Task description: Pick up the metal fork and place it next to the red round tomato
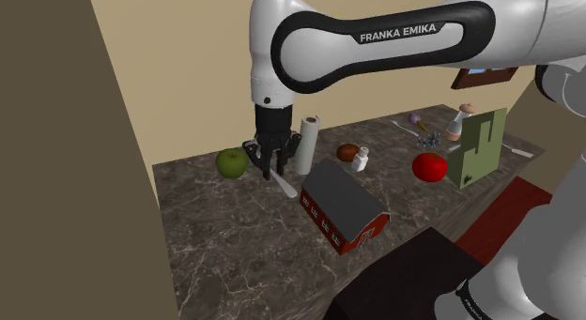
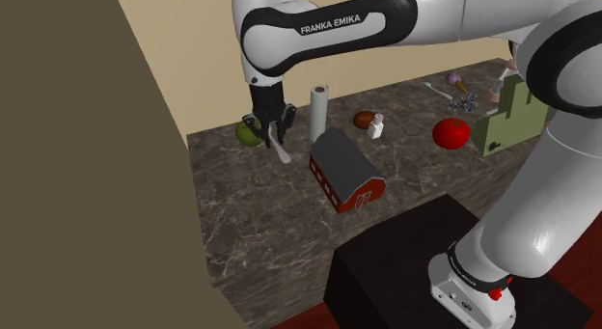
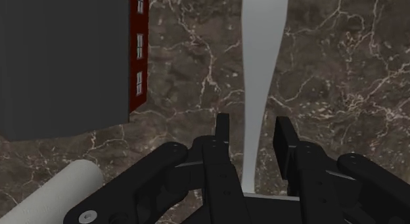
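A pale grey fork [image 1: 285, 185] [image 2: 282, 151] [image 3: 263, 71] lies on the dark marble counter [image 1: 235, 234] between a green apple [image 1: 232, 162] and a toy barn. My black gripper [image 1: 268, 170] [image 2: 267, 139] [image 3: 255, 134] is down over the fork's narrow handle. The fingers stand apart on either side of the handle, with a small gap on each side, so the gripper is open and not clasping it. The red round tomato [image 1: 429, 166] [image 2: 451, 133] sits far off toward the shoulder view's right, beside a green box [image 1: 477, 147].
A red toy barn with a dark roof [image 1: 343, 207] [image 3: 62, 58] stands close beside the fork. A white paper roll [image 1: 307, 144] [image 3: 52, 190] stands upright just to the right of the gripper. A brown item [image 1: 349, 152] and a white shaker [image 1: 361, 159] lie between barn and tomato. A tan wall borders the counter's left.
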`<state>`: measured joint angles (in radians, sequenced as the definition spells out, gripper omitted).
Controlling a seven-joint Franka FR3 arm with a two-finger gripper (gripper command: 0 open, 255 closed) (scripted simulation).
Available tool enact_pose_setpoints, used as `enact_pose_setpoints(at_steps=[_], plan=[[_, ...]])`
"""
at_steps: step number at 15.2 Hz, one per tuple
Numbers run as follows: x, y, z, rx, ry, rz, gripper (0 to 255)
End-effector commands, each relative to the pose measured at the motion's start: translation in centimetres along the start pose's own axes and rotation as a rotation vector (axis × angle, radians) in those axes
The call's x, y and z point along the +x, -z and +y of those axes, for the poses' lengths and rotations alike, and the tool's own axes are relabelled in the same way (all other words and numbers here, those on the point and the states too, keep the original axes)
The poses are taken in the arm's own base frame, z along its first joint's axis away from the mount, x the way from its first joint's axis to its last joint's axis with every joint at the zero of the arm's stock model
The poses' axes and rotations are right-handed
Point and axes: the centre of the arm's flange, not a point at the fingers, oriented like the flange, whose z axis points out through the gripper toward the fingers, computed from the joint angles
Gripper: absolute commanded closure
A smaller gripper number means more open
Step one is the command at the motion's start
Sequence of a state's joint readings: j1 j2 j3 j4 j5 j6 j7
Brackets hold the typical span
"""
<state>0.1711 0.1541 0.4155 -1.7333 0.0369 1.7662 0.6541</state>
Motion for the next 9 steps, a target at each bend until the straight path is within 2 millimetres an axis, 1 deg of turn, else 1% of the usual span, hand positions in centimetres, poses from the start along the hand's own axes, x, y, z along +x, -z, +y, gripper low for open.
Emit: enact_pose_setpoints(at_steps=[1, 9], plan=[[0.4, 0.2, 2.5, 0.000, 0.001, 0.000, 255], [1.5, 0.5, 13.0, 0.000, 0.001, 0.000, 255]])
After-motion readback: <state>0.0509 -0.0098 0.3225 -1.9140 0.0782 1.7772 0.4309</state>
